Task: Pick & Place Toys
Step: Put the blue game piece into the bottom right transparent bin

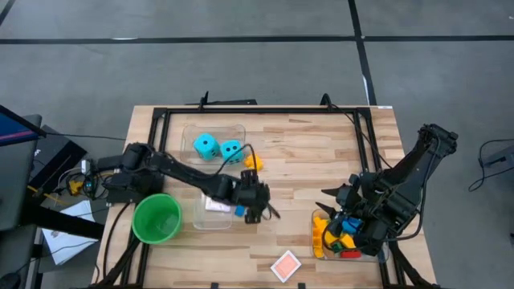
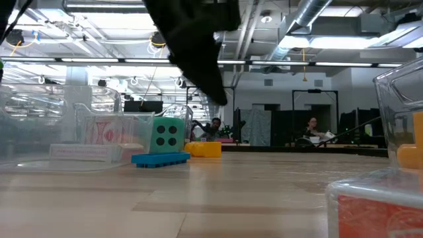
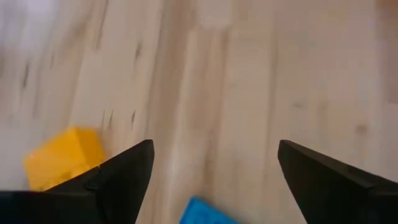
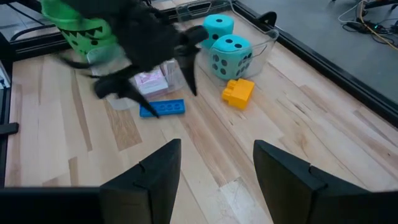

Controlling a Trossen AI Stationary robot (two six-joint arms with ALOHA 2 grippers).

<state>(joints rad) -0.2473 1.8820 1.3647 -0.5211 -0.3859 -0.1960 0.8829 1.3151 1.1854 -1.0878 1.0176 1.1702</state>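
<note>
Fingers of the left gripper (image 1: pixel 259 210) stood wide apart, holding nothing, just above a blue brick (image 4: pixel 162 108) lying flat on the table (image 1: pixel 321 152) beside a clear bin (image 1: pixel 210 215). A yellow brick (image 4: pixel 239 92) lay near two cyan dice (image 4: pixel 231 55). The right gripper (image 4: pixel 214 180), jaws parted and empty, waited over another bin of bricks (image 1: pixel 344 239).

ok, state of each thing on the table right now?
left end effector: open, above blue brick
right end effector: empty, over brick bin
blue brick: flat on table, free
yellow brick: on table, free
cyan dice: in clear bin
playing card: flat on table
green cup: upright
</note>
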